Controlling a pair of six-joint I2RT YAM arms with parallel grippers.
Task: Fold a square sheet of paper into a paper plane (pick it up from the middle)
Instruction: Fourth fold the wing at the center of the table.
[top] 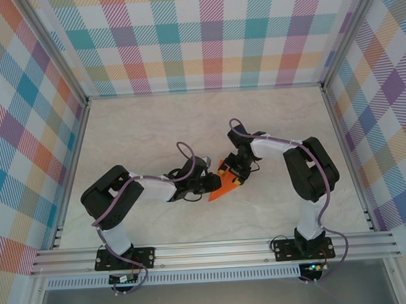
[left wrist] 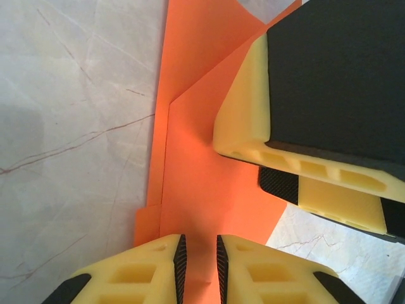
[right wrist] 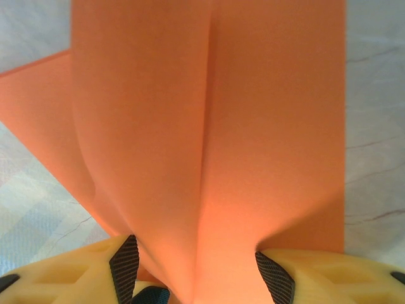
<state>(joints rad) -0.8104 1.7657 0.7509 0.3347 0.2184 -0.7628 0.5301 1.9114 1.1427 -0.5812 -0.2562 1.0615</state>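
The orange sheet of paper [top: 223, 186] lies partly folded at the table's middle, narrowing to a point toward the near left. My left gripper [top: 211, 182] rests on its left side. In the left wrist view its jaws [left wrist: 199, 266] stand a narrow gap apart, with flat paper [left wrist: 202, 190] and layered fold edges under them. My right gripper [top: 235, 176] comes in from the right, and its yellow fingers [left wrist: 247, 120] press on the sheet. In the right wrist view the paper [right wrist: 209, 126] rises with a centre crease between the wide-set fingers of that gripper [right wrist: 199, 272].
The marble-patterned table [top: 155, 127] is walled by chequered panels on three sides. An aluminium rail [top: 214, 249] runs along the near edge where both arm bases are bolted. Bare tabletop surrounds the paper on every side.
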